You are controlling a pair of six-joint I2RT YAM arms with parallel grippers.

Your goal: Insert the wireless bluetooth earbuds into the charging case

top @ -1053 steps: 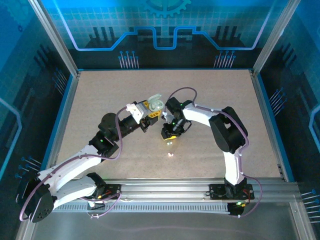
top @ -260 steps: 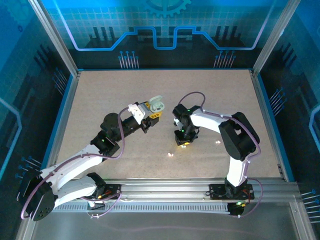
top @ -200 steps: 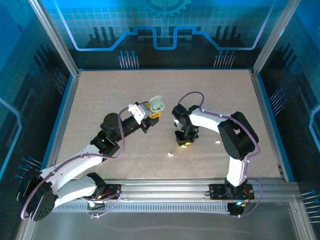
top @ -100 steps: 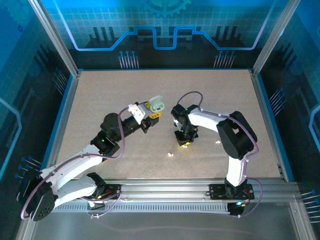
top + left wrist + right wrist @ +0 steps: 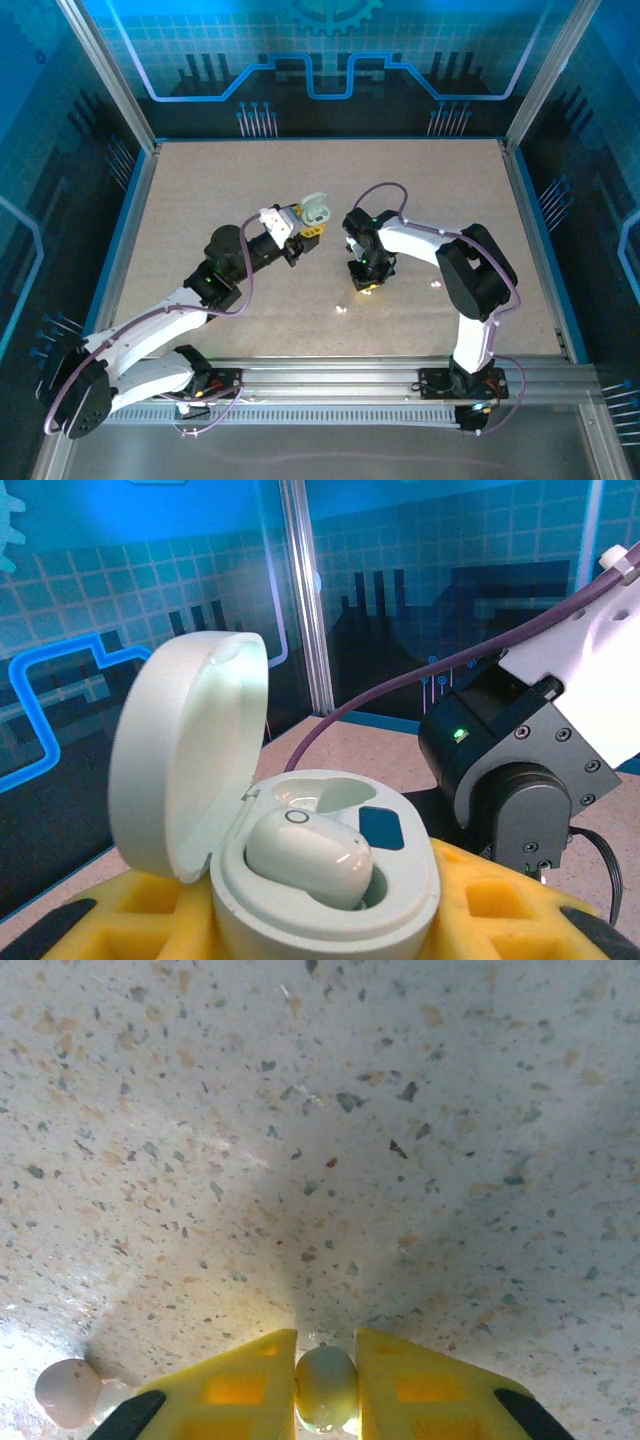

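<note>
pointing down, right gripper [image 5: 325,1352] pinching earbud [image 5: 325,1390]

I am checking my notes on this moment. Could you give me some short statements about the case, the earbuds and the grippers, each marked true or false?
1. The lid of the charging case stands open. True.
2. The case is empty. False: one earbud sits in it.
3. The right gripper has a second earbud between its yellow fingertips, close to the table. True.
4. The case lies on the table. False: the left gripper holds it between its yellow fingers.
</note>
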